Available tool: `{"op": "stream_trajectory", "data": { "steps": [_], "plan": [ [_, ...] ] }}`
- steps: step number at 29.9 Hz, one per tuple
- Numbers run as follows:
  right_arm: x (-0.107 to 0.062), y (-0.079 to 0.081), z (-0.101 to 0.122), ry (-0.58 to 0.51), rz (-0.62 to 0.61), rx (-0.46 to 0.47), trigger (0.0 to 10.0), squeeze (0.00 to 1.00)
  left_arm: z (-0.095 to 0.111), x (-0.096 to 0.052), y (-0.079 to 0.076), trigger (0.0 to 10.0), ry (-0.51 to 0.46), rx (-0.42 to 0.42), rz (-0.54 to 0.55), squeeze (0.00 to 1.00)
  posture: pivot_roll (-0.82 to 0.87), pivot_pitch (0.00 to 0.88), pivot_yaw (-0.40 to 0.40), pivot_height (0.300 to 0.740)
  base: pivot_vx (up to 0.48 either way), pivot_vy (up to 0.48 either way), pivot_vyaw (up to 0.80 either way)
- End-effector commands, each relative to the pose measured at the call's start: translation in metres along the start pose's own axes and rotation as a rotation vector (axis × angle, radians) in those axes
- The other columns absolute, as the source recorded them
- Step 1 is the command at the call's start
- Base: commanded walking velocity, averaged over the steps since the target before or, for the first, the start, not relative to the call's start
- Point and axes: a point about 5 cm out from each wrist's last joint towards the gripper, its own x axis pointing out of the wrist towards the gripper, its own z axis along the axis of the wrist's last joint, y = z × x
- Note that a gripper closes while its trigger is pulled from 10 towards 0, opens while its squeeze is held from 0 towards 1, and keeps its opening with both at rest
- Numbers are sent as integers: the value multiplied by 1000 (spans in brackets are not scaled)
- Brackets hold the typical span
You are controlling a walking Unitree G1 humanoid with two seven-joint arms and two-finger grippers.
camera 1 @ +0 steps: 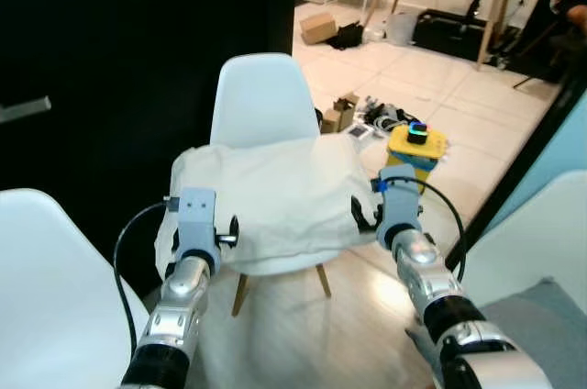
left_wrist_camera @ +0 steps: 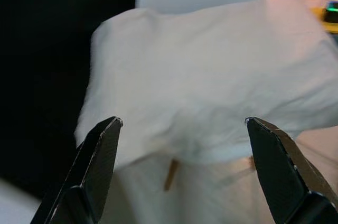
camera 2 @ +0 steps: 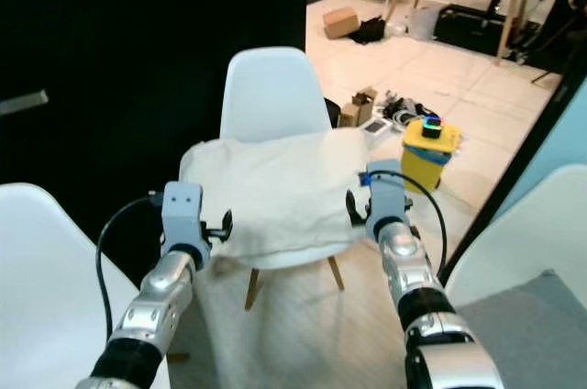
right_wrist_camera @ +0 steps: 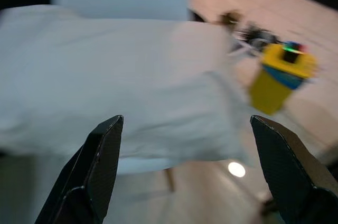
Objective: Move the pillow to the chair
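Both wide open, holding nothing: left gripper (left_wrist_camera: 182,123) and right gripper (right_wrist_camera: 185,123), just short of the pillow (camera 1: 275,196) lying flat across the white chair (camera 1: 255,100) seat.

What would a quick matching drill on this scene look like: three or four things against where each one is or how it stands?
Things:
1. pillow
2. left gripper
3. yellow box
4. cardboard box

Places or states:
A. on the tiled floor far back, near the wooden table's legs
B. lying across the white chair's seat
C. open, facing the pillow's near edge
D. on the floor right of the chair, with a lit top

Pairs: 1-B, 2-C, 3-D, 4-A
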Motion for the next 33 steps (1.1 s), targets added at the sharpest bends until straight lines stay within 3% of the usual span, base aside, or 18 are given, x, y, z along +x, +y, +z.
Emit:
{"op": "stream_trajectory", "data": {
  "steps": [1,13,26,33],
  "plan": [
    [-3,-1,-10,36,-2,-1,10000,0,-8,-2,2,10000,28,7,10,0,54,46,-12,740,-368,0,0],
    [-5,-4,-14,53,-18,-8,10000,0,-11,-3,1,10000,34,7,2,0,49,49,-10,740,-372,0,0],
    [-6,-9,-18,79,-36,-31,10000,0,-11,-2,1,10000,32,4,-4,0,43,50,-6,740,-376,0,-788],
    [-6,-12,-18,88,-51,-37,10000,0,-9,-1,0,10000,21,-6,-13,0,42,48,-7,740,0,0,-784]
  ]
}}
